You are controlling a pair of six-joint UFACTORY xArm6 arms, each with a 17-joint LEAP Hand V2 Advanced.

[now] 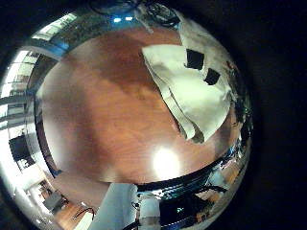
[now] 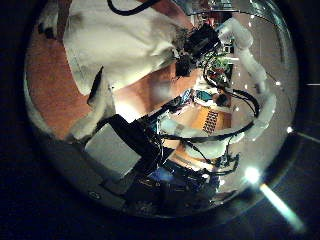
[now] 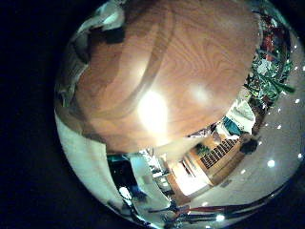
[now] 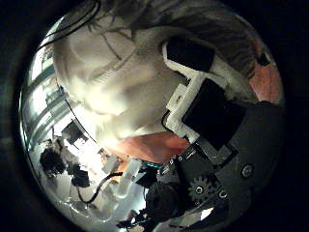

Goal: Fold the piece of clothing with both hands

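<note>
Operator: Left little finger side palm view is showing me a wide wooden table (image 1: 106,105) with a visible grain and a polished sheen; a bright patch of light is bouncing off it. Windows (image 1: 24,72) are running along the room's far edge.

Desk: And the garment?

Operator: The piece of clothing (image 1: 187,91) is being held up above that table, off toward one side. It is reading as soft, thick cloth with one edge doubled over into a long, loose fold, and a rib or seam line is running down it.

Desk: What are the hands doing?

Operator: I am seeing the right hand (image 2: 200,45) from the left thumb side, sitting at the garment's border with its arm curving away under the ceiling lights (image 2: 250,175). Its own thumb side view is filling up with cloth, and its blocky fingers are lying right against the fabric. They are holding it up.

Desk: Left hand?

Operator: The left hand (image 2: 120,150) is only showing me a boxy finger segment above the table beside the cloth, so I cannot tell its pose.

Desk: Anything else unclear?

Operator: From the right little finger side, most of the garment is being cut off at the rim. Shelves (image 3: 214,153) are showing small in the room beyond the table.
</note>
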